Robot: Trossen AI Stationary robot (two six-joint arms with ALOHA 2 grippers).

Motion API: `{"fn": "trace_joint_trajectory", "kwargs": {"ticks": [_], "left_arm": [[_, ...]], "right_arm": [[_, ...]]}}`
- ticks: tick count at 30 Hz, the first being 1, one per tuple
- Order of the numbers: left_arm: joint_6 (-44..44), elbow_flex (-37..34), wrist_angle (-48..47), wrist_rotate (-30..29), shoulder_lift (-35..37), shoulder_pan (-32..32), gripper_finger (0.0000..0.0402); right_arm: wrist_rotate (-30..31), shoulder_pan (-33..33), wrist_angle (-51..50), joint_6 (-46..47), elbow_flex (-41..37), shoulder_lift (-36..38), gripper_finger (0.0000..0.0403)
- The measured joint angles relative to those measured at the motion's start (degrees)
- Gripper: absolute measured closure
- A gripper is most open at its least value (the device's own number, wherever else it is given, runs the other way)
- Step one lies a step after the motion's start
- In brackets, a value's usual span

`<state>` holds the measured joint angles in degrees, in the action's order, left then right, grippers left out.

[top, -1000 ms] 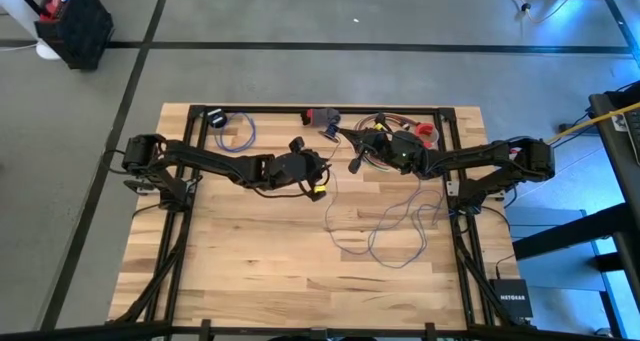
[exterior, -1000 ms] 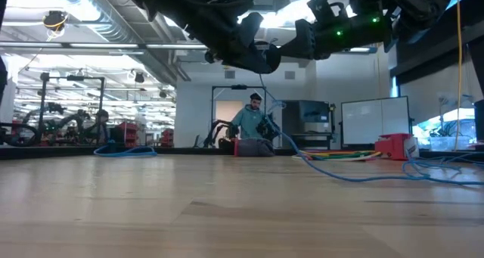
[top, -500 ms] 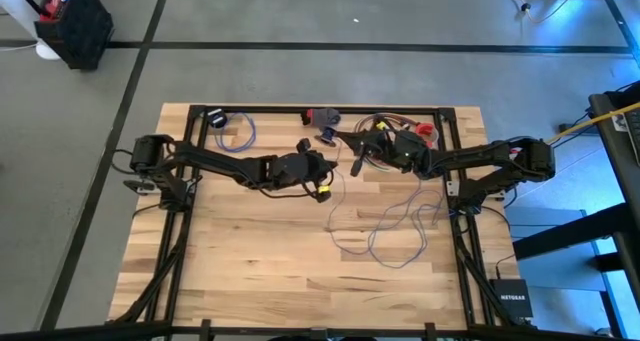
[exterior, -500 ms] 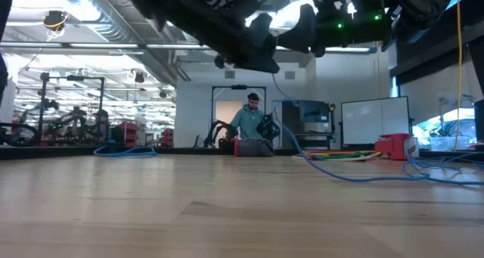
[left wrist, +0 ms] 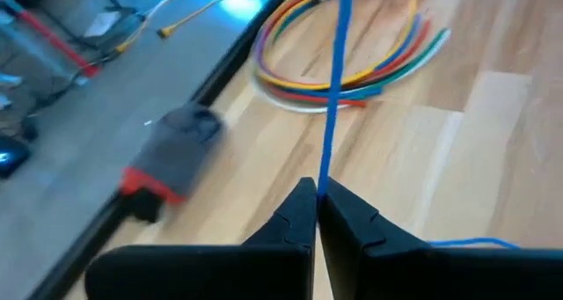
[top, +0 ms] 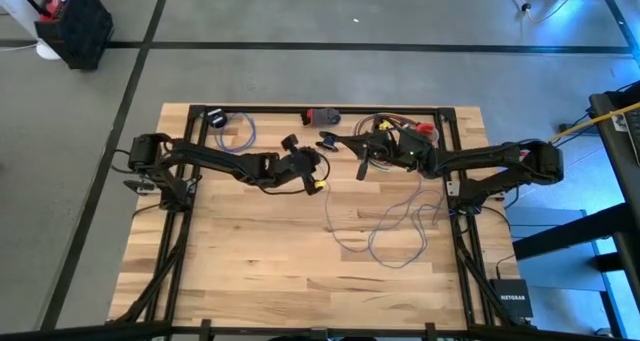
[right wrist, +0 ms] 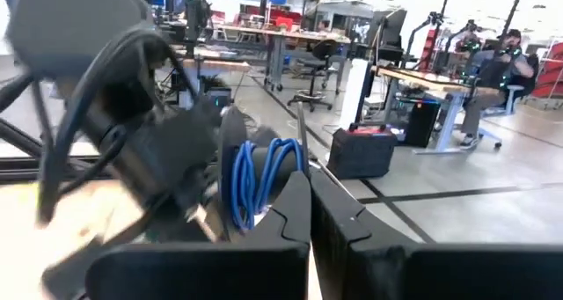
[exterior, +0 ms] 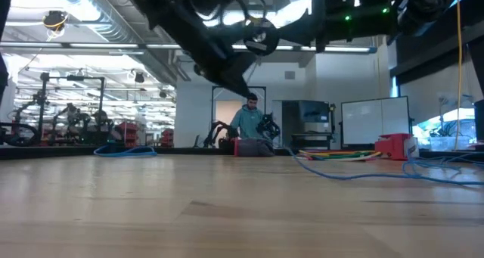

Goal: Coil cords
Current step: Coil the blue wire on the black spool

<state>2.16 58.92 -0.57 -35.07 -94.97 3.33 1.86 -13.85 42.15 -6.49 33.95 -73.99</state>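
The cord is a thin lilac-blue wire. Its loose squiggles (top: 392, 226) lie on the table's right half, and one strand rises to both grippers above the far middle. My left gripper (top: 318, 163) is shut on that strand (left wrist: 332, 89) and slants downward (exterior: 240, 88). Facing it from the right, my right gripper (top: 340, 143) is shut, with a small bundle of wound cord loops (right wrist: 257, 181) at its fingers. In the low view the strand (exterior: 318, 169) comes down onto the table. My left gripper pinches a single strand of the cord (left wrist: 322, 182) between its two fingertips, at their free ends. The strand runs straight and taut away from the tips, lifted clear of the table there. My right gripper holds several wound loops of the cord (right wrist: 253, 194) lifted clear of the table. The loops stand up beside one finger (right wrist: 290, 208). The fingers hide where the cord is pinched.
A coil of coloured cables (top: 392, 127) and a red block (top: 425, 131) lie at the far right. A grey and red device (top: 320, 115) sits at the far edge. A black disc with a short looped wire (top: 228, 126) lies far left. The near half shows bare wood.
My left gripper has tipped downward and drawn back a little toward the table's left. My right gripper has risen slightly and turned. The strand between them now runs straighter, while the squiggles on the table have stayed in place.
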Motion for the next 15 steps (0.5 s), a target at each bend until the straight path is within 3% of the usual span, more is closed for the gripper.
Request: {"fn": "trace_joint_trajectory", "kwargs": {"ticks": [7,15], "left_arm": [[0.73,0.13,-7.19,-0.07,3.64,-1.23,0.0396],[1.07,0.15,-8.82,-0.02,4.22,-1.92,0.0397]], "right_arm": [[-3.75,0.00,-7.68,-1.66,-0.02,4.86,0.0402],[-8.88,0.00,-12.33,-4.54,-0.07,7.12,0.0402]]}}
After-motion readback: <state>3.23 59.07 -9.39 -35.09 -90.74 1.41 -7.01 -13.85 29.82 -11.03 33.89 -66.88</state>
